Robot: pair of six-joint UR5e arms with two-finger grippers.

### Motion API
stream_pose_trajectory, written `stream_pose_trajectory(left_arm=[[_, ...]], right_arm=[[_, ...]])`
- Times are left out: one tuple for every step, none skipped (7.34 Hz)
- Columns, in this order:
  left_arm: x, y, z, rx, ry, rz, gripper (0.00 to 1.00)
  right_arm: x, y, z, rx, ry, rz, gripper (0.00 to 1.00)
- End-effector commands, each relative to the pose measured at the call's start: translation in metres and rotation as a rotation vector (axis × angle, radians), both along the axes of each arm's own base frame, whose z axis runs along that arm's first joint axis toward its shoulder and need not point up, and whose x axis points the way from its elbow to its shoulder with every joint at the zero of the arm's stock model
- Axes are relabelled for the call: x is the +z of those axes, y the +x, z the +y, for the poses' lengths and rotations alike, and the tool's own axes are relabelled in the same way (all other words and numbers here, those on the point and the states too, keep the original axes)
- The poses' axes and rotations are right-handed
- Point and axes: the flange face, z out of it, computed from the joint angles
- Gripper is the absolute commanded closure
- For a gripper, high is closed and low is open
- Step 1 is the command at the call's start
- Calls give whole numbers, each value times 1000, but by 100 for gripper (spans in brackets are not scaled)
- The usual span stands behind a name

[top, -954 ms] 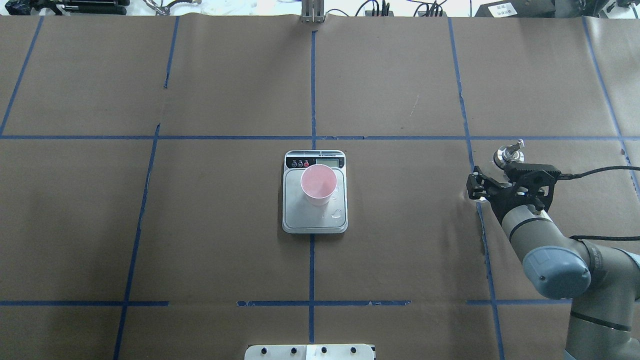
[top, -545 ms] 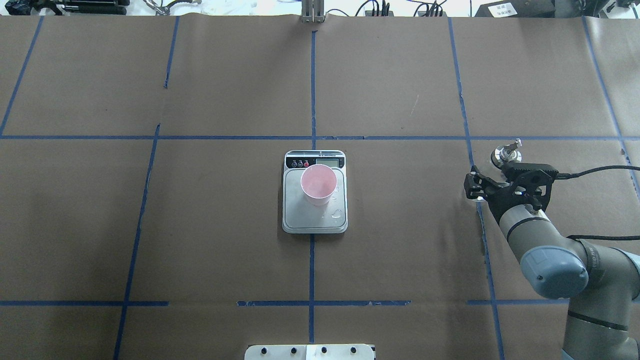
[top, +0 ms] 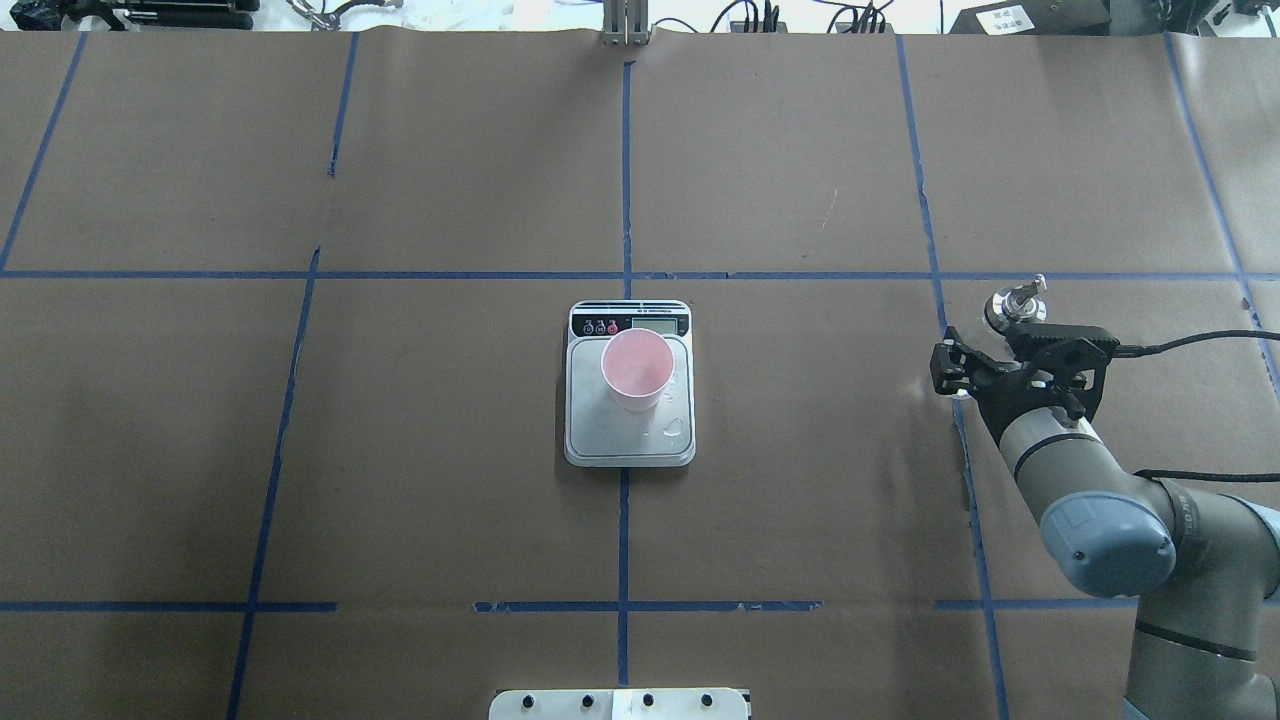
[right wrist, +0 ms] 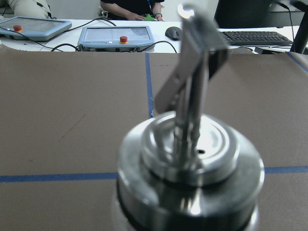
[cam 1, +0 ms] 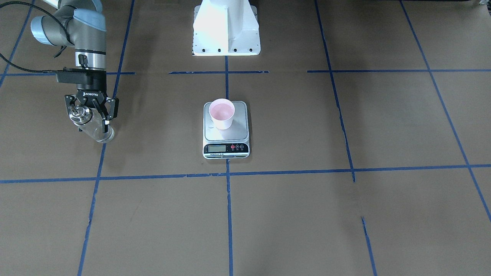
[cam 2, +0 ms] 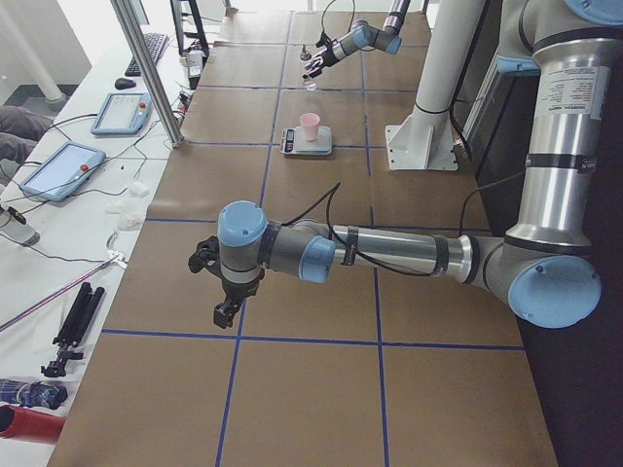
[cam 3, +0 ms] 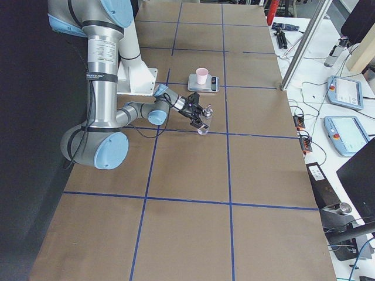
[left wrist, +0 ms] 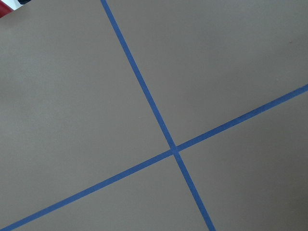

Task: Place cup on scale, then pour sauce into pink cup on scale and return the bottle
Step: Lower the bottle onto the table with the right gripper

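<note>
The pink cup [top: 636, 370] [cam 1: 221, 113] stands upright on the silver scale [top: 630, 447] [cam 1: 238, 132] at the table's middle. Far to its right in the overhead view is the clear glass bottle [top: 1015, 307] [cam 1: 99, 131], tilted, its metal collar and spout filling the right wrist view [right wrist: 187, 159]. My right gripper [cam 1: 91, 119] is shut on the bottle below its collar. My left gripper [cam 2: 216, 292] shows only in the exterior left view, low over bare paper, and it is open.
Small clear drops [top: 677, 428] lie on the scale's platform beside the cup. The robot's white base [cam 1: 226, 27] stands behind the scale. Blue tape lines cross the brown paper. Tablets [right wrist: 115, 36] and cables sit past the table's far edge.
My right gripper and the bottle's top drifted slightly left, then partly back. Cup and scale have not moved.
</note>
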Motion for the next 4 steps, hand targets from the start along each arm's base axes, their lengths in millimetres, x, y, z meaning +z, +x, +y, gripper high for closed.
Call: stream_pose_trajectory(left_arm=[[-1,0,-1,-1,1,1,0],[-1,0,-1,0,2,1,0],[-2,0,-1,0,4,1,0],[-2,0,-1,-1,3,2,0]], right_arm=[[1,1,0,0,2,8,81],[2,1,0,0,2,9,80],[3,2,0,-2,1,11,76],[3,2,0,-4,0,12,75]])
